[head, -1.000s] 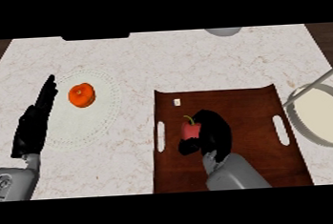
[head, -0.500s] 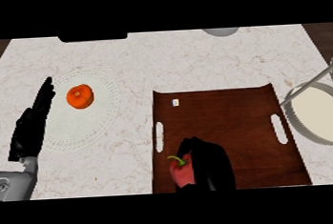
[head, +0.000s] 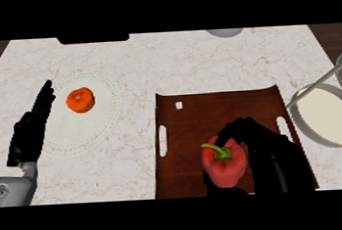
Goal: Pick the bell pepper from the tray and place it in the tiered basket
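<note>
A red bell pepper with a green stem is held over the near part of the dark brown tray. My right hand is shut on the pepper, fingers curled round its right side and top. The tiered basket, with a metal frame and a white round tier, stands at the right edge of the counter, beyond the tray's right handle. My left hand rests open at the left, fingers pointing away from me, beside a white plate.
A white plate on the left carries an orange fruit. A small white tag lies on the tray's far left part. A grey bowl and a dark object sit at the counter's far edge.
My right hand has lifted the pepper toward the view, so it looks larger, and shifted slightly right. The left hand has stayed put.
</note>
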Controlling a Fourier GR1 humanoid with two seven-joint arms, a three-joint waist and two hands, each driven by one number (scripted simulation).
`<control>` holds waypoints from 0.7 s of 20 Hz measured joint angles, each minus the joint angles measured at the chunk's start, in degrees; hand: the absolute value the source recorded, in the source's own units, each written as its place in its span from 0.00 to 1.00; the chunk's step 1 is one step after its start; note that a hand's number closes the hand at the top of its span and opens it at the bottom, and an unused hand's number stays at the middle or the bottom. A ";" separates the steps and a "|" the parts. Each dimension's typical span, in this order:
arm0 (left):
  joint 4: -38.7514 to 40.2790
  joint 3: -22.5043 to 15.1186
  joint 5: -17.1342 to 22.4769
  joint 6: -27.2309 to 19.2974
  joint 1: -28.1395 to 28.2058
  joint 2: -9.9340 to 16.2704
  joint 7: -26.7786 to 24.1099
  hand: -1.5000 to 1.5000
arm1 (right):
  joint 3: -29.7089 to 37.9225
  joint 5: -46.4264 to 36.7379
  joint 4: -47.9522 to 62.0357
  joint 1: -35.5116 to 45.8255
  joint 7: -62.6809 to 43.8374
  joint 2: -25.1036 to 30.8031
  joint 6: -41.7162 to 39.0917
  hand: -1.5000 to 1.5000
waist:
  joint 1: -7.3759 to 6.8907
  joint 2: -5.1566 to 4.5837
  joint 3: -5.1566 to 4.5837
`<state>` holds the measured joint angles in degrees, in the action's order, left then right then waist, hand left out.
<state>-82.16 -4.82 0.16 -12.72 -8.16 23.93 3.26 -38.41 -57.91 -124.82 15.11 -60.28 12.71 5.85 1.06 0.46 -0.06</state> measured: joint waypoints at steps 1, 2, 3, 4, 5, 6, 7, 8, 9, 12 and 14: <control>-0.22 0.01 -0.05 0.05 0.45 -0.21 -0.31 0.50 | 1.02 -0.78 -2.60 -0.10 -0.30 0.67 -1.25 1.00 | -0.09 -0.02 0.00; -0.86 0.08 0.04 0.31 0.91 -0.14 -0.14 0.50 | 2.80 -1.10 -4.57 0.20 -0.44 1.43 -2.57 1.00 | -0.23 -0.04 0.00; -0.68 0.30 0.13 0.76 0.78 0.00 -0.26 0.50 | 4.69 -1.05 -5.88 1.46 -0.73 1.71 -4.46 1.00 | -0.34 -0.10 0.00; -0.71 0.41 0.00 0.87 0.45 0.08 0.09 0.50 | 6.68 -0.52 -7.53 2.02 -0.75 2.70 -6.49 1.00 | -0.37 -0.13 -0.01; -0.24 0.51 -0.24 0.81 0.17 -0.02 -0.29 0.50 | 8.32 -0.63 -7.79 3.29 -0.80 3.43 -8.34 1.00 | -0.40 -0.17 -0.02; -0.03 0.44 -0.37 0.80 0.08 -0.33 -0.31 0.50 | 9.57 -0.78 -8.18 4.15 -0.98 4.13 -10.19 1.00 | -0.39 -0.18 -0.03; 0.27 0.18 -0.85 0.52 -0.24 -0.81 -0.30 0.50 | 11.31 -0.76 -8.27 4.87 -0.74 4.89 -11.87 1.00 | -0.41 -0.21 -0.02; -0.05 0.19 -1.04 0.50 0.11 -0.89 -0.52 0.50 | 13.87 0.11 -7.94 5.66 -0.14 5.74 -13.40 1.00 | -0.57 -0.25 -0.02; -0.39 0.15 -1.18 0.45 -0.38 -1.01 0.33 0.50 | 16.35 1.41 -7.89 6.64 0.33 6.33 -15.32 1.00 | -0.60 -0.27 -0.01; 0.11 0.65 -1.37 1.15 -0.32 -0.97 -0.08 0.50 | 22.45 5.89 -7.42 10.11 1.20 5.95 -19.19 1.00 | -0.79 -0.32 0.01; -0.75 1.49 -0.75 2.21 0.19 -0.42 -0.16 0.50 | 26.77 9.56 -6.87 11.13 2.38 5.83 -20.54 1.00 | -0.93 -0.33 0.02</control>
<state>-82.91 -3.33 -0.59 -10.51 -7.97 23.51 3.10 -11.64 -48.35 -131.68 26.24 -57.91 18.55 -14.70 0.13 0.13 -0.05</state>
